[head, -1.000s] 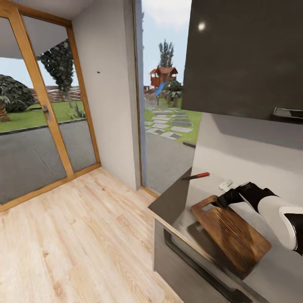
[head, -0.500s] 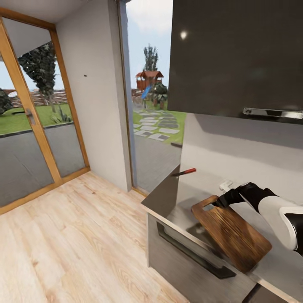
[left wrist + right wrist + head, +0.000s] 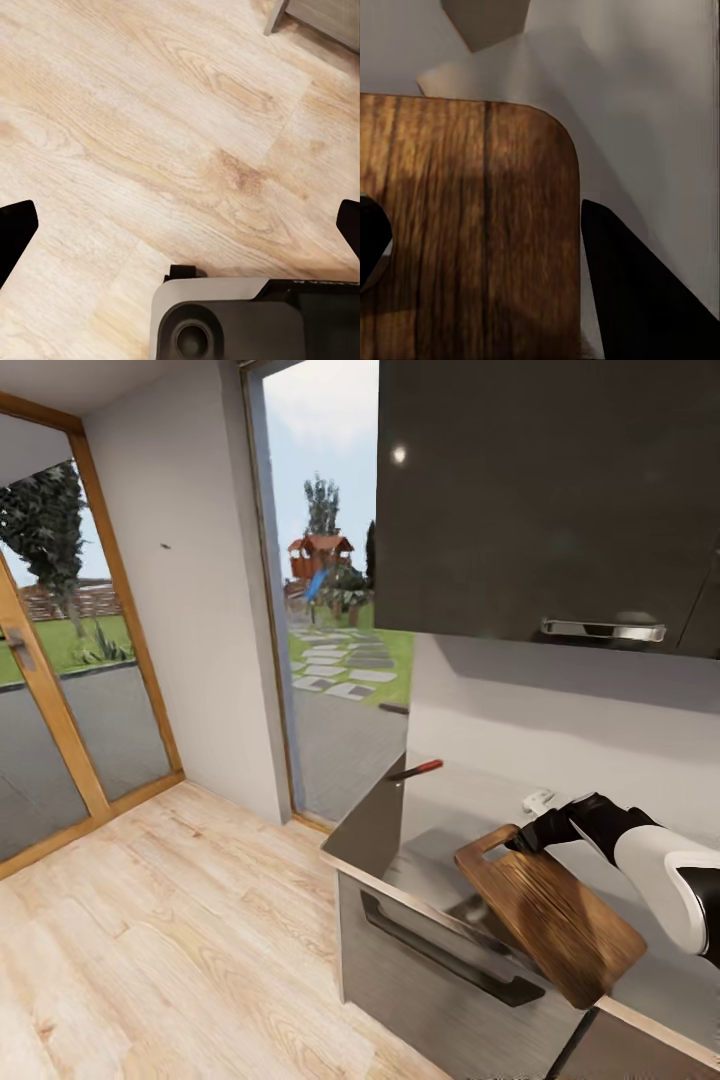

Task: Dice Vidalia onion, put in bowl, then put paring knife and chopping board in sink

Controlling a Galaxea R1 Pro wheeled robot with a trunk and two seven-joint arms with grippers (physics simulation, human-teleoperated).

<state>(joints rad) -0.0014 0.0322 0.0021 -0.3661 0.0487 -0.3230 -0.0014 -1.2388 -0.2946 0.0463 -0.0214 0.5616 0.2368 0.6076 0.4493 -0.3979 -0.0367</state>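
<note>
I have the chopping board (image 3: 548, 922) lifted and tilted over the grey table (image 3: 440, 830), my right end effector (image 3: 530, 834) clamped on its handle end.

The paring knife (image 3: 414, 770) lies on the table's far corner, well apart from the board. My left end effector (image 3: 180, 225) hangs over the wooden floor (image 3: 150, 127), fingers spread apart and holding nothing.

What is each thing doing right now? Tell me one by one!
Board: lifted and tilted above the countertop, held at its handle end.
Right gripper: shut on the board.
Left gripper: open, over the wooden floor.
Knife: lying flat at the countertop's far end.
Wall cabinet: closed.
</note>
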